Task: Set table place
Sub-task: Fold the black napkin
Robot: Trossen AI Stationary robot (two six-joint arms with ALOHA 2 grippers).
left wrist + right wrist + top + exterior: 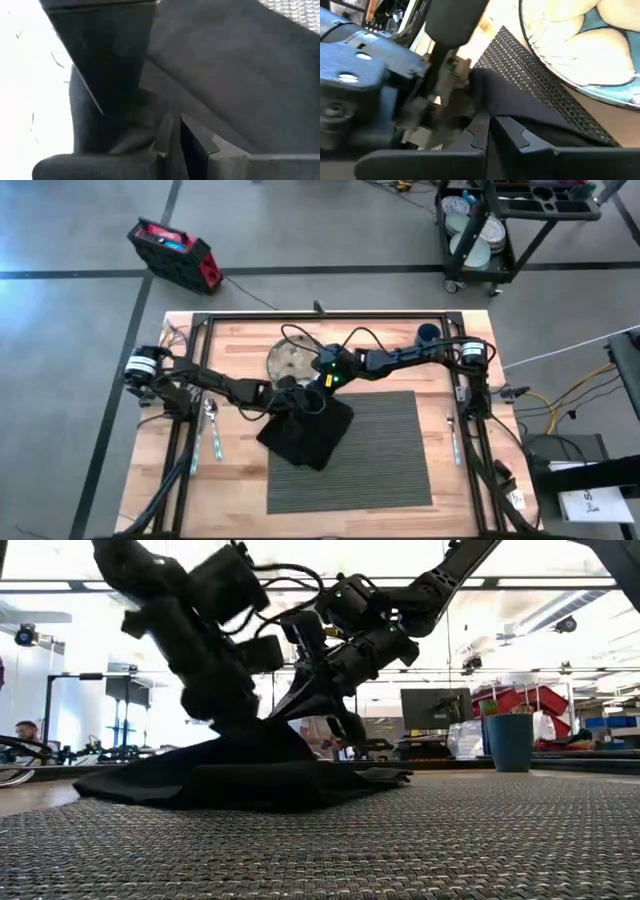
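A black cloth napkin (305,435) lies crumpled across the far left corner of the ribbed dark grey placemat (375,455), which lies flat on the wooden table (235,485). Both grippers meet over the napkin's far end. My left gripper (283,402) comes from the left and is shut on the cloth. My right gripper (314,397) comes from the right and is shut on it too. In the low view the napkin (250,775) rises to a peak under the fingers, with its wide lower part on the mat. My left gripper pinches a fold of the napkin (150,112) between its two fingers at the cloth's far left part, slanting down from the table's left. The cloth rises to the fingers while its lower part rests on the mat. How many layers it holds, I cannot tell. My right gripper pinches the napkin's far edge (492,102) between its two fingers, slanting down from the table's right, close beside the left gripper. The cloth there is raised slightly and slack, and the rest (330,780) lies on the placemat.
A patterned plate (285,363) sits on the table just beyond the two grippers. A spoon (212,427) lies left of the mat and a fork (455,436) lies right of it. A blue cup (428,333) stands at the far right.
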